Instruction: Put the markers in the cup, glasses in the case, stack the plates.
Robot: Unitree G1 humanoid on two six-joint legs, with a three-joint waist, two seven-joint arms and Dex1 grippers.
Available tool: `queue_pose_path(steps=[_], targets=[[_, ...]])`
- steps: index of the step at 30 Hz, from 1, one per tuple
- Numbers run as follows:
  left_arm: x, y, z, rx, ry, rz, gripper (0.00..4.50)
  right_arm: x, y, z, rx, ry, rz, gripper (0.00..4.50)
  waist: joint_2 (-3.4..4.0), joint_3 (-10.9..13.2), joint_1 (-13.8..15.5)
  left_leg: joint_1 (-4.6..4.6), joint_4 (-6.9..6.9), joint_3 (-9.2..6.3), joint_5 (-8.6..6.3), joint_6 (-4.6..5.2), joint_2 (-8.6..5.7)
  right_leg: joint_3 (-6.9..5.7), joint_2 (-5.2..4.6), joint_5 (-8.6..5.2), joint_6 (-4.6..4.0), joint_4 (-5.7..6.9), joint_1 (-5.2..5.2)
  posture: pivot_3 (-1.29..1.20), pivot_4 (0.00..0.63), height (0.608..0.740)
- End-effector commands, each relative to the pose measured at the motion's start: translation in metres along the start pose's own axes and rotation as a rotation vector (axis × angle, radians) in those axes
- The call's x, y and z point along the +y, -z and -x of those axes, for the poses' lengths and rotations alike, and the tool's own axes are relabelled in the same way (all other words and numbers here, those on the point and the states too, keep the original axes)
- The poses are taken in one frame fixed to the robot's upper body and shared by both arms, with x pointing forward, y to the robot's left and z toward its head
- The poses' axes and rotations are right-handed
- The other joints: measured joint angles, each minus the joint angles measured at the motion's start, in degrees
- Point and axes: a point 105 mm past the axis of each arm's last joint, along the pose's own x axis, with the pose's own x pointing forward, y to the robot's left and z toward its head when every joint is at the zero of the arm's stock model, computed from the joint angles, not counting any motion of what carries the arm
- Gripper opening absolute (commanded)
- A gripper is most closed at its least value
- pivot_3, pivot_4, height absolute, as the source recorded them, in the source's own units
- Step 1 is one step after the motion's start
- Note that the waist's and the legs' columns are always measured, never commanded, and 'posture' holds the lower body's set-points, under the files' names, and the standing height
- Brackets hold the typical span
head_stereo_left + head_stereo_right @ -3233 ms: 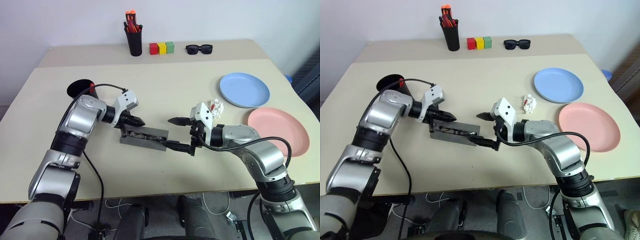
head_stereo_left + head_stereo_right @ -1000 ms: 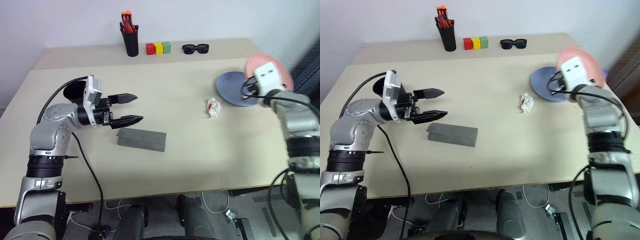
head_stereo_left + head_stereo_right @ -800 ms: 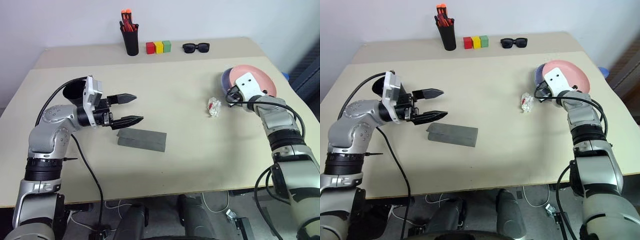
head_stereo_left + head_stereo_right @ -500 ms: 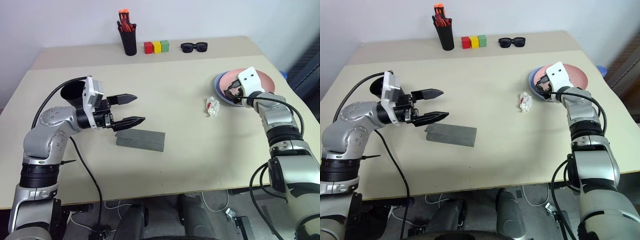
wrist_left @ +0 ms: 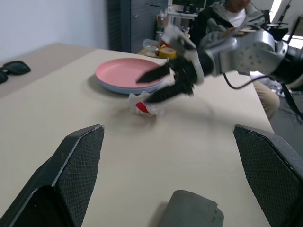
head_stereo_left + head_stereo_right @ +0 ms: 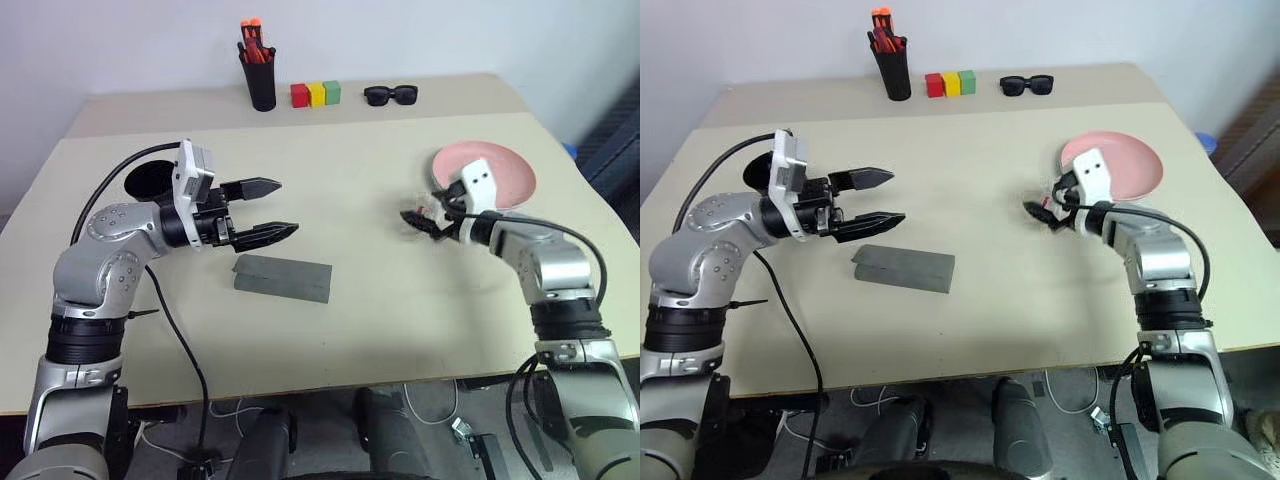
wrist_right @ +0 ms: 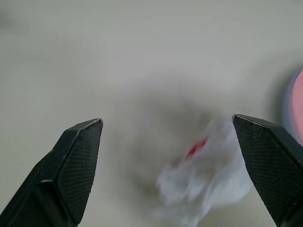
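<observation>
The salmon pink plate (image 6: 492,170) lies on top of the light blue plate (image 5: 121,88), whose rim shows beneath it. My right gripper (image 6: 418,218) is open just left of the stack, its fingers spread at a crumpled paper wad (image 7: 208,179). The grey case (image 6: 283,278) lies shut at mid-table. My left gripper (image 6: 285,207) hovers open just above and behind it, pointing right, with nothing between its fingers. Behind my left arm stands the black cup (image 6: 148,181). The markers and the glasses are out of sight.
Along the far edge stand a black pen holder with orange-red pens (image 6: 263,75), three coloured blocks (image 6: 320,95) and black sunglasses (image 6: 394,95). A person (image 5: 232,14) sits beyond the table's right end.
My right gripper set the pink plate on the blue one, let go and swung left and down to the paper wad. The case, open earlier, is now shut. My left gripper rose and opened.
</observation>
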Motion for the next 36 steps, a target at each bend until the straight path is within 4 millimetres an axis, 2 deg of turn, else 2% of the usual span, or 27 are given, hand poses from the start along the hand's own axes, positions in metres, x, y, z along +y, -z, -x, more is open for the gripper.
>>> queue_pose_path(steps=[1, 4, 7, 10, 13, 14, 15, 16, 20, 22, 23, 26, 30, 33, 35, 36], targets=[[0.0, -0.01, 0.001, -0.014, 0.013, -0.053, 4.5, -0.01, -0.002, -0.005, 0.006, 0.074, 0.08, 4.48, 0.0, 0.0, 0.02, 0.01, 0.0, 0.0, 0.0, 0.0, 0.01, 0.0, 0.02, 0.0, -0.01, 0.01, 0.0, 0.0, 0.15, 0.74], [0.0, -0.006, 0.005, 0.002, 0.008, -0.059, 4.5, -0.01, 0.011, -0.012, 0.034, 0.077, 0.052, 4.48, 0.0, 0.0, 0.08, 0.01, 0.0, 0.0, 0.0, -0.01, 0.01, 0.01, 0.01, 0.0, -0.01, 0.0, 0.0, 0.0, 0.15, 0.74], [-0.002, -0.005, 0.011, 0.006, -0.001, -0.06, 4.5, -0.007, 0.015, -0.017, 0.031, 0.055, 0.023, 3.68, 0.01, -0.01, -0.03, 0.0, 0.0, 0.0, 0.0, -0.01, 0.01, 0.01, 0.02, 0.0, -0.01, 0.0, 0.0, 0.0, 0.15, 0.74], [-0.003, -0.004, 0.014, 0.008, -0.009, -0.06, 4.5, -0.009, 0.009, -0.018, 0.014, 0.062, 0.041, 2.26, 0.01, -0.01, 0.04, 0.02, 0.0, 0.0, 0.0, -0.01, 0.02, 0.02, 0.02, 0.01, -0.02, 0.01, 0.0, 0.0, 0.15, 0.74], [-0.003, -0.002, 0.016, 0.01, -0.015, -0.059, 4.5, -0.015, -0.001, -0.016, -0.024, 0.077, 0.022, 0.65, 0.01, -0.01, 0.12, 0.01, 0.0, 0.01, 0.0, -0.01, 0.01, 0.02, 0.02, 0.01, -0.02, 0.0, 0.0, 0.0, 0.15, 0.74], [-0.002, -0.002, 0.016, 0.01, -0.016, -0.059, 4.5, -0.018, -0.005, -0.015, -0.035, 0.08, 0.026, 0.22, 0.01, -0.01, 0.15, 0.01, 0.0, 0.01, 0.0, -0.01, 0.01, 0.02, 0.02, 0.01, -0.01, 0.0, 0.0, 0.0, 0.15, 0.74], [-0.002, -0.002, 0.016, 0.01, -0.017, -0.059, 4.5, -0.02, -0.008, -0.014, -0.04, 0.081, 0.031, 0.01, 0.01, -0.01, 0.15, 0.01, 0.0, 0.0, 0.0, -0.01, 0.01, 0.02, 0.02, 0.01, -0.01, 0.0, 0.0, 0.0, 0.15, 0.74], [-0.002, -0.002, 0.016, 0.009, -0.017, -0.059, 4.5, -0.022, -0.012, -0.013, -0.053, 0.082, 0.031, 0.01, 0.01, -0.01, 0.13, 0.01, 0.0, 0.01, 0.0, -0.01, 0.01, 0.02, 0.02, 0.01, -0.01, 0.0, 0.0, 0.0, 0.15, 0.74], [-0.002, -0.004, 0.013, 0.004, -0.018, -0.062, 4.5, -0.07, -0.04, 0.003, -0.163, 0.281, -0.025, 0.01, 0.02, 0.0, 0.1, 0.01, 0.0, 0.01, 0.01, -0.01, 0.01, 0.02, 0.02, 0.01, -0.02, -0.01, 0.0, 0.0, 0.15, 0.74], [-0.002, -0.005, 0.011, 0.001, -0.019, -0.067, 4.5, -0.092, -0.043, 0.01, -0.182, 0.38, -0.064, 0.01, 0.02, 0.0, 0.14, 0.0, -0.01, 0.01, 0.0, -0.01, 0.01, 0.02, 0.02, 0.01, -0.02, -0.01, -0.01, 0.0, 0.15, 0.74], [-0.002, -0.006, 0.01, 0.0, -0.021, -0.069, 4.5, -0.098, -0.04, 0.012, -0.17, 0.408, -0.074, 0.48, 0.02, 0.0, 0.14, 0.0, -0.01, 0.01, 0.0, -0.01, 0.01, 0.02, 0.02, 0.01, -0.02, -0.02, -0.01, 0.0, 0.15, 0.74], [-0.002, -0.006, 0.009, -0.001, -0.022, -0.071, 4.5, -0.101, -0.035, 0.007, -0.152, 0.418, -0.067, 1.84, 0.0, -0.01, 0.02, 0.0, -0.04, 0.0, 0.0, -0.01, 0.01, 0.02, 0.02, 0.01, -0.02, -0.07, 0.01, 0.0, 0.15, 0.74], [-0.003, -0.007, 0.009, -0.001, -0.022, -0.055, 4.5, -0.098, -0.031, -0.001, -0.1, 0.434, 0.061, 3.79, 0.03, 0.01, -0.36, 0.0, -0.05, 0.02, 0.0, -0.01, 0.02, 0.02, 0.03, 0.01, -0.02, -0.06, -0.01, 0.0, 0.15, 0.74], [-0.003, -0.005, 0.013, 0.003, -0.036, -0.054, 4.5, -0.118, -0.057, 0.016, -0.219, 0.57, 0.079, 3.79, 0.07, 0.03, -0.24, -0.02, -0.05, 0.03, 0.01, -0.01, 0.02, 0.04, 0.02, 0.01, -0.02, -0.04, -0.03, 0.0, 0.15, 0.74], [-0.003, -0.004, 0.014, 0.0, -0.044, -0.054, 4.5, -0.119, -0.073, 0.024, -0.297, 0.583, 0.123, 3.79, 0.08, 0.03, -0.18, -0.03, -0.05, 0.03, 0.01, -0.02, 0.01, 0.05, 0.02, 0.01, -0.02, -0.05, -0.04, 0.0, 0.15, 0.74], [-0.003, -0.005, 0.016, -0.01, -0.049, -0.049, 4.5, -0.113, -0.084, 0.025, -0.377, 0.535, 0.079, 3.79, 0.07, 0.03, -0.15, -0.03, -0.05, 0.03, 0.01, -0.02, 0.01, 0.05, 0.02, 0.01, -0.02, -0.05, -0.04, 0.0, 0.15, 0.74]])
